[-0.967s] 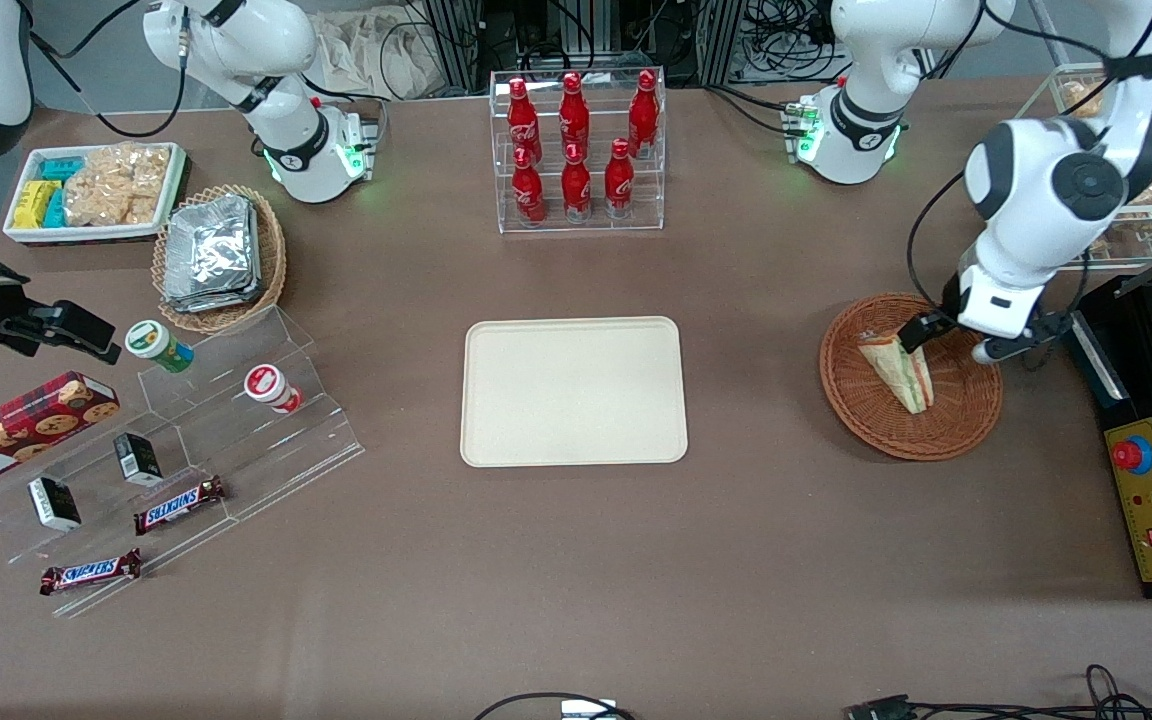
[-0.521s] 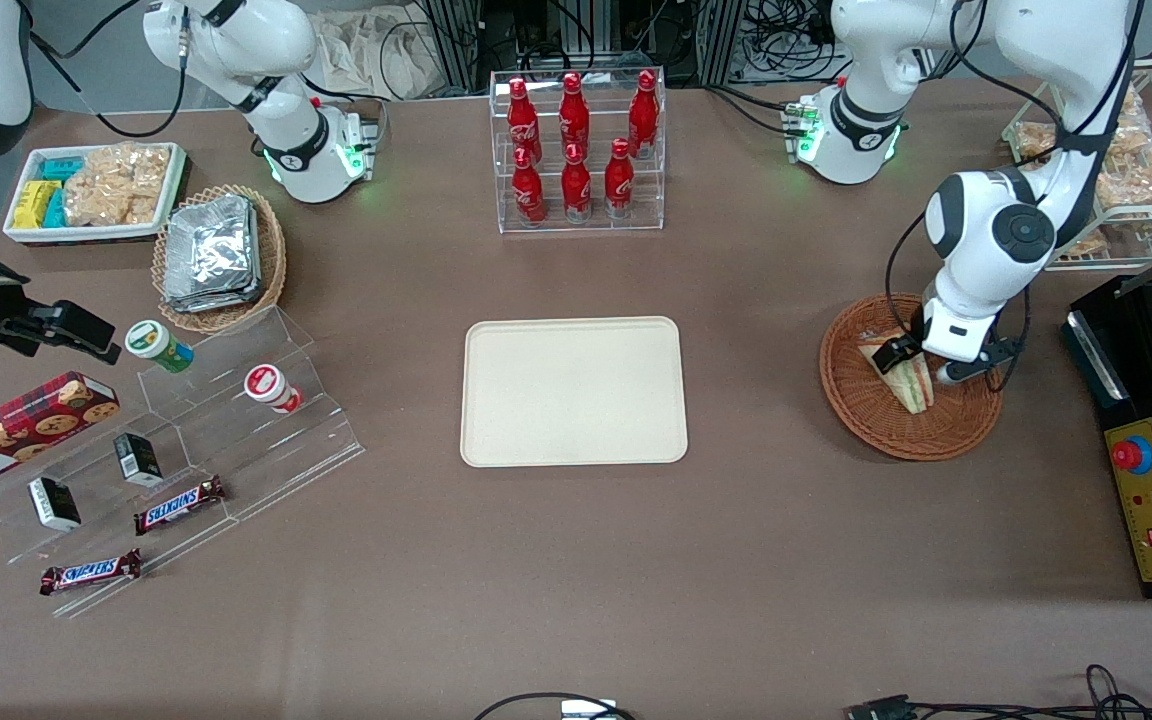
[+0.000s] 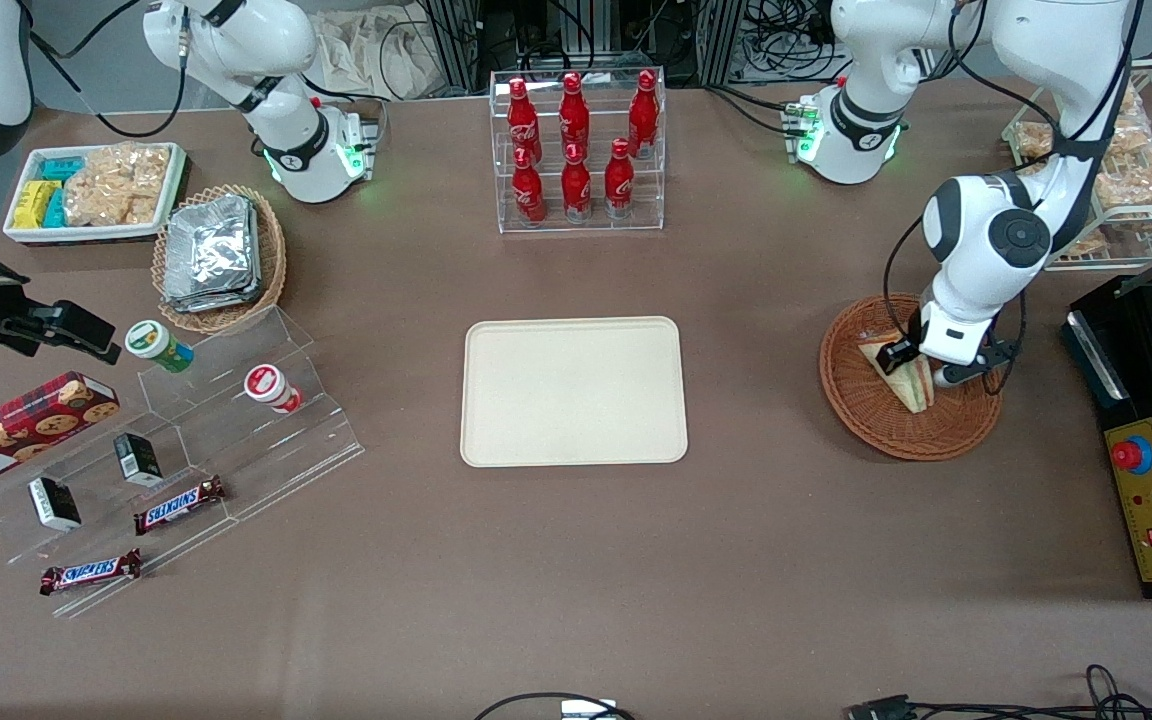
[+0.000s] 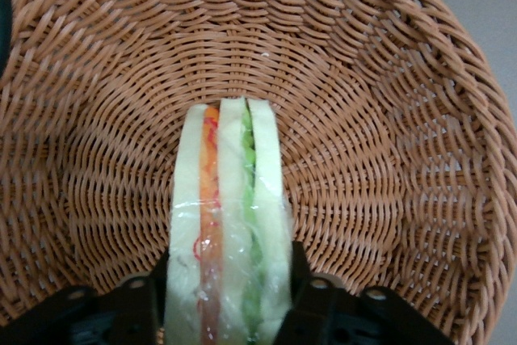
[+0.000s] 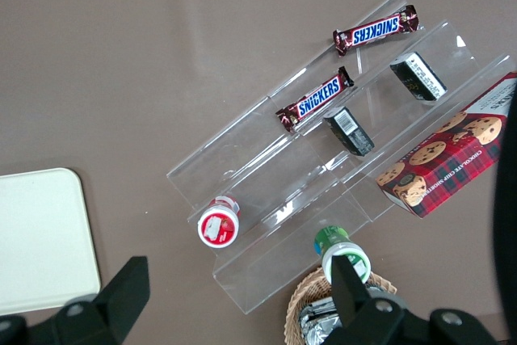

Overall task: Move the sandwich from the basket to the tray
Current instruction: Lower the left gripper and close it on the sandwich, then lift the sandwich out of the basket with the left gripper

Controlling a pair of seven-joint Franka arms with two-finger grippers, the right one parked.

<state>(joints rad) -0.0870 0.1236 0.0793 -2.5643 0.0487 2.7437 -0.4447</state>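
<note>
The sandwich (image 3: 912, 393), a wrapped white-bread wedge with orange and green layers, stands on edge in the reddish-brown wicker basket (image 3: 876, 420) toward the working arm's end of the table. My left gripper (image 3: 921, 365) is down in the basket, shut on the sandwich. In the left wrist view its black fingers (image 4: 300, 280) press against both bread faces of the sandwich (image 4: 230, 191), with the gripper (image 4: 229, 274) astride it and the basket's weave (image 4: 388, 159) all round. The cream tray (image 3: 574, 390) lies bare at mid-table.
A clear rack of red bottles (image 3: 576, 150) stands farther from the front camera than the tray. A black box with a red button (image 3: 1151, 490) sits beside the basket. A wire rack of snack bags (image 3: 1126, 170) is near the working arm. A tan basket of foil packets (image 3: 216, 255) and clear steps with snacks (image 3: 196, 450) lie toward the parked arm's end.
The arm swung in over the basket and lowered the gripper onto the sandwich. In the last half second it barely moved, settling slightly lower.
</note>
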